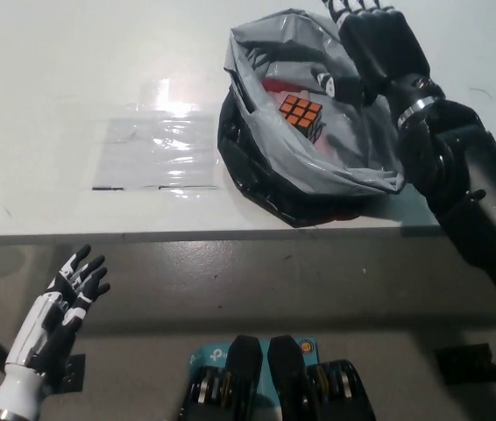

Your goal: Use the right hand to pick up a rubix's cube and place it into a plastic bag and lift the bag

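**Cube bagged; right hand at the far rim**

The rubix's cube [301, 112] lies inside the plastic bag [318, 158], orange face up, toward the bag's 11 o'clock side. The bag sits on the white table [73, 79], mouth open upward, near the front edge. The right hand [372, 44] is at the bag's 1 o'clock rim, so the cube lies toward 8 o'clock from it. Its fingers run out of the top of the picture, but it is open and does not grip the rim. Placing looks done; the lift remains, and it turns on a rim hold not yet made. The left hand [66, 303] rests at 7 o'clock below the table edge, fingers spread, holding nothing, well apart from the bag.
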You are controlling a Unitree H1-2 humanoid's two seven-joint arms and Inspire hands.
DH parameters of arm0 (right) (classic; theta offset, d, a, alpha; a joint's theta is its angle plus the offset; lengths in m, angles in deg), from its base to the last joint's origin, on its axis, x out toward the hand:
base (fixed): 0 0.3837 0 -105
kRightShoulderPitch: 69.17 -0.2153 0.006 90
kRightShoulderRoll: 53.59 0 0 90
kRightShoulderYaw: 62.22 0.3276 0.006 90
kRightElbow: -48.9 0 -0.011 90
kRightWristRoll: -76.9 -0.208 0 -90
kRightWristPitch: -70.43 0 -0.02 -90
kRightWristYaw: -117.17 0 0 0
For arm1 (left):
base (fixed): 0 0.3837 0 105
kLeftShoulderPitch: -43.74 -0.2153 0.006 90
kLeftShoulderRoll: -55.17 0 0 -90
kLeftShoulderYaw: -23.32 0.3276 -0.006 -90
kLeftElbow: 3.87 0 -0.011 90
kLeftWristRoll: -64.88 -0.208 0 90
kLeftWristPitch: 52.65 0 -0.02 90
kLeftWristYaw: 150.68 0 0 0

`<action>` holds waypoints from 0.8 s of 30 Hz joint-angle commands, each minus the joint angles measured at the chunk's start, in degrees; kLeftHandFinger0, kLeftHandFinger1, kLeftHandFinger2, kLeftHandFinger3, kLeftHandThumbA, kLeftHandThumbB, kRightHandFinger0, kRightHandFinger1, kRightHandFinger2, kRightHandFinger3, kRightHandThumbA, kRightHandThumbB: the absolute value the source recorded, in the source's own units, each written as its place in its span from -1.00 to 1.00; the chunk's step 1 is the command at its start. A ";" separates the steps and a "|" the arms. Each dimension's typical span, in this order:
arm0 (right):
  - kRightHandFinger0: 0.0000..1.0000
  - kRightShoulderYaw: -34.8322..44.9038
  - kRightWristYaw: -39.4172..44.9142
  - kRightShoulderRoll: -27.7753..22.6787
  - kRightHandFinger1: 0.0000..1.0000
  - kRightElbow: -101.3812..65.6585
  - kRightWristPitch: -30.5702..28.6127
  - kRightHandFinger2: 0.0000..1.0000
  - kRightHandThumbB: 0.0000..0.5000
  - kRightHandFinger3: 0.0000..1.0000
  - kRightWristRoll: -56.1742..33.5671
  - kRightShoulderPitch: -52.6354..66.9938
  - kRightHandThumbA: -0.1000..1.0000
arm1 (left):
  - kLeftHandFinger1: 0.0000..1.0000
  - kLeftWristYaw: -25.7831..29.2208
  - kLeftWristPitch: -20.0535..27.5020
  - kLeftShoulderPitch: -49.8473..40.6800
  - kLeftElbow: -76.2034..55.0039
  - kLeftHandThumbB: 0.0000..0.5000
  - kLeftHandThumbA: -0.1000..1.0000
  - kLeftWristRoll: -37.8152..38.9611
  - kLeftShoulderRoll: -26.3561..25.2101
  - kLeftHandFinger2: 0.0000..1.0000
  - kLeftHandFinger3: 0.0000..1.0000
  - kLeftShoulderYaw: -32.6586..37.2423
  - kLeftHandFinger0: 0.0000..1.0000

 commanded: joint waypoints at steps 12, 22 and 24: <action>1.00 1.88 -1.95 -1.62 1.00 12.25 0.15 1.00 0.91 1.00 0.16 -6.13 0.48 | 1.00 0.41 0.36 0.12 -1.86 -0.14 0.37 0.86 -0.56 1.00 1.00 -0.86 0.96; 1.00 2.11 -2.65 -1.94 1.00 17.48 -0.30 1.00 0.99 1.00 -0.35 -7.30 0.58 | 1.00 0.23 0.93 0.05 -1.48 -0.21 0.34 0.75 -0.51 1.00 1.00 -0.74 0.97; 1.00 2.10 -2.50 -1.98 1.00 17.68 -0.33 1.00 0.99 1.00 -0.43 -7.27 0.60 | 1.00 0.22 1.23 0.03 -1.44 -0.23 0.34 0.39 -0.55 1.00 1.00 -0.60 0.96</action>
